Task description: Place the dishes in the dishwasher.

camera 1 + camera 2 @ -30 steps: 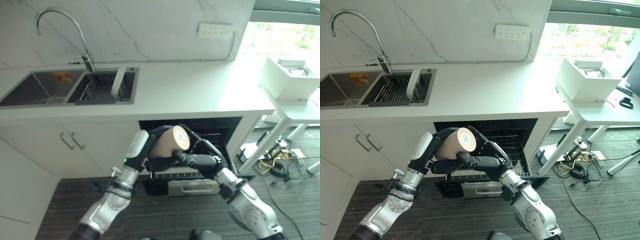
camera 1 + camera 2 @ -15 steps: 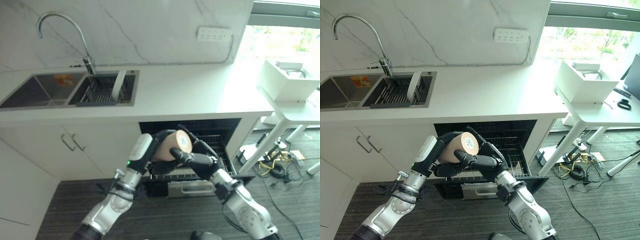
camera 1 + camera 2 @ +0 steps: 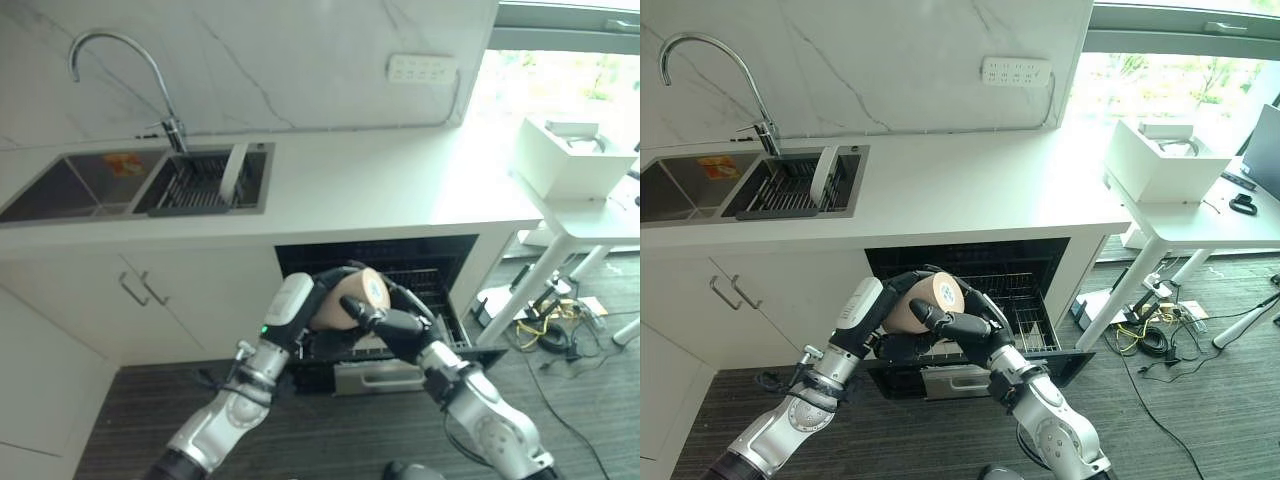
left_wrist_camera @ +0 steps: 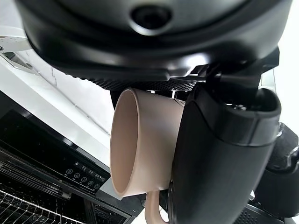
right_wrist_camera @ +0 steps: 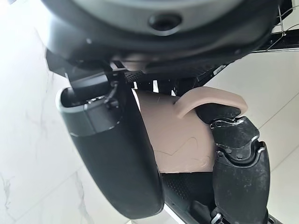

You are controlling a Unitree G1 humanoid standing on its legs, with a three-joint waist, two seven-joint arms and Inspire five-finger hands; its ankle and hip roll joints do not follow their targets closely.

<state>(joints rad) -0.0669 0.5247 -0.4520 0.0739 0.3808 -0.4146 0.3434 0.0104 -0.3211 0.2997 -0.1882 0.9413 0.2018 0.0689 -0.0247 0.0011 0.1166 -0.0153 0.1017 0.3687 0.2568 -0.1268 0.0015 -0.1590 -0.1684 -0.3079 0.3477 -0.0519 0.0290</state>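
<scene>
I'm handing the mug [image 3: 923, 301] from my left hand to my right in front of the open dishwasher — the right hand is still closing on it.

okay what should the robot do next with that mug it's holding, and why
Probably close the right hand on the beige mug and let go with the left. The left hand grips it and the right hand is still closing on it, in front of the open dishwasher, above the rack, not yet set down.
</scene>
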